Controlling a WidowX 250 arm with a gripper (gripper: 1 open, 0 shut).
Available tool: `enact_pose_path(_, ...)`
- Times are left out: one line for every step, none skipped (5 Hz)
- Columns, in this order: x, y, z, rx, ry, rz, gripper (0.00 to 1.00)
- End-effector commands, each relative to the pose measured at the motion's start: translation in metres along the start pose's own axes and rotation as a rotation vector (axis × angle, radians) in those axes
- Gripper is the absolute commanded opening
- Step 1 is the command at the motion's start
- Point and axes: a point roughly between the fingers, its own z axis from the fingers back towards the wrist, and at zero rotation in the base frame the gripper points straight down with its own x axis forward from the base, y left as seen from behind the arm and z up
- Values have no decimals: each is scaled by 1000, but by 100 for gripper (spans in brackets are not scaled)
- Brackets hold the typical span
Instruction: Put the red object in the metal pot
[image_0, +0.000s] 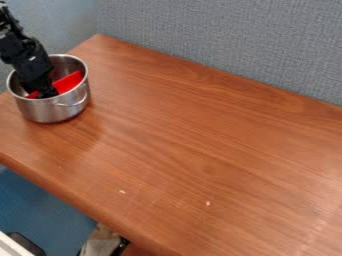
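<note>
Reaching down into the metal pot (51, 92) at the wooden table's (201, 140) left corner, black gripper (36, 82) sits w/ red object (63, 79) inside; grip state can't be told.

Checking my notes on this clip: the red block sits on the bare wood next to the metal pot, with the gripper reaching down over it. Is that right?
Not quite. The camera view shows the red block inside the metal pot, not on the wood beside it. The gripper does reach down over it, into the pot.
</note>
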Motion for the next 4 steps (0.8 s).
enact_pose_path(7, -6, 16, 17, -18, 18, 100)
enact_pose_path(14, -11, 28, 28, -37, 37, 100)
enact_pose_path(10, -4, 47, 9, -50, 32, 100)
enact_pose_path(6, 5, 65, -9, -65, 26, 0)
